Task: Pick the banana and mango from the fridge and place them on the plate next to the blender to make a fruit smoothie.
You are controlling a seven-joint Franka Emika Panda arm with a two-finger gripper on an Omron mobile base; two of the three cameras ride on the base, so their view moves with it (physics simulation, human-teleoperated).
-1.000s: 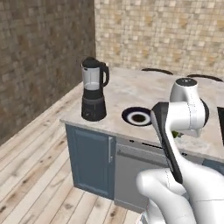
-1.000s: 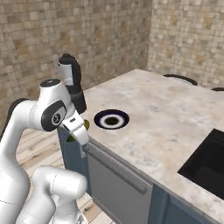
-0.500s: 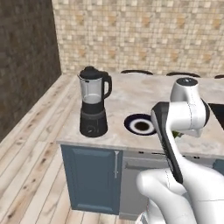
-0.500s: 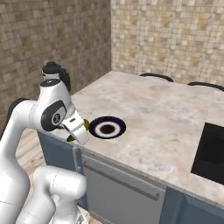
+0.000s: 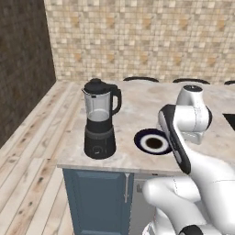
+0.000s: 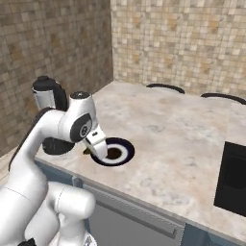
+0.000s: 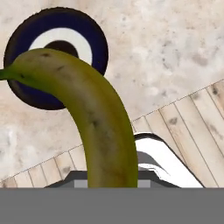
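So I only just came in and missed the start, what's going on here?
The robot arm's hand is shut on a banana and holds it over the marble counter, near the dark-rimmed plate. The plate sits beside the blender and has no fruit on it yet.

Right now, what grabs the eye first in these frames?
The banana, greenish-yellow with dark speckles, curving up the middle of the hand view, held in the gripper above the counter's edge. Next, the navy-rimmed plate on the marble counter, and the blender standing beside it near the counter's corner.
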